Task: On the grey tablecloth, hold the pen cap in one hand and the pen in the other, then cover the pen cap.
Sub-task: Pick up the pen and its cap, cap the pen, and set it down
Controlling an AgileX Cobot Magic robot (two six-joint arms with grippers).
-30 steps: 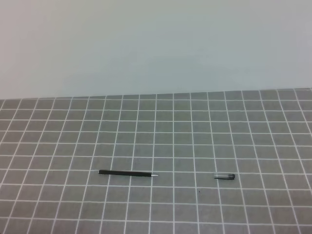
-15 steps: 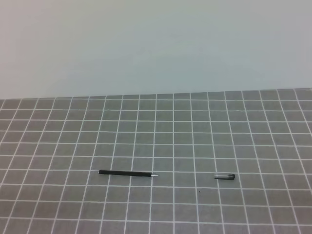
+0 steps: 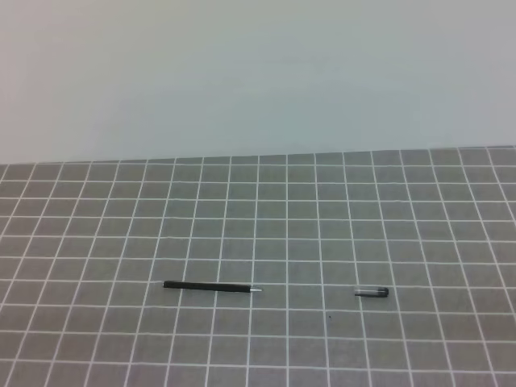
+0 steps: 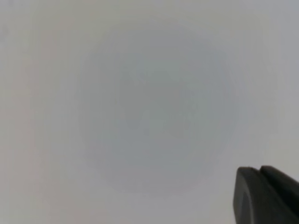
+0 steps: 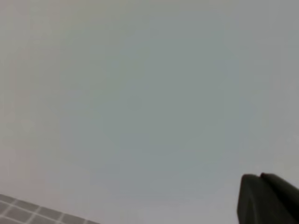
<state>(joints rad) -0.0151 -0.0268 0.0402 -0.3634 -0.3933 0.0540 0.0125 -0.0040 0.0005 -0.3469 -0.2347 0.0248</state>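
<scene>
Grey tablecloth (image 3: 339, 210) spans lower scene under pale wall (image 3: 258, 72). Pen (image 3: 211, 286) lies flat left of centre, tip pointing right. Pen cap (image 3: 372, 292) well apart to right. Left gripper (image 4: 266, 196), right gripper (image 5: 266, 198): jaws closed, empty.

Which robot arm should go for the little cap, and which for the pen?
Probably right arm for the pen cap, lying right on the grey tablecloth; left arm for the pen, lying left. Neither arm is over the cloth yet.
</scene>
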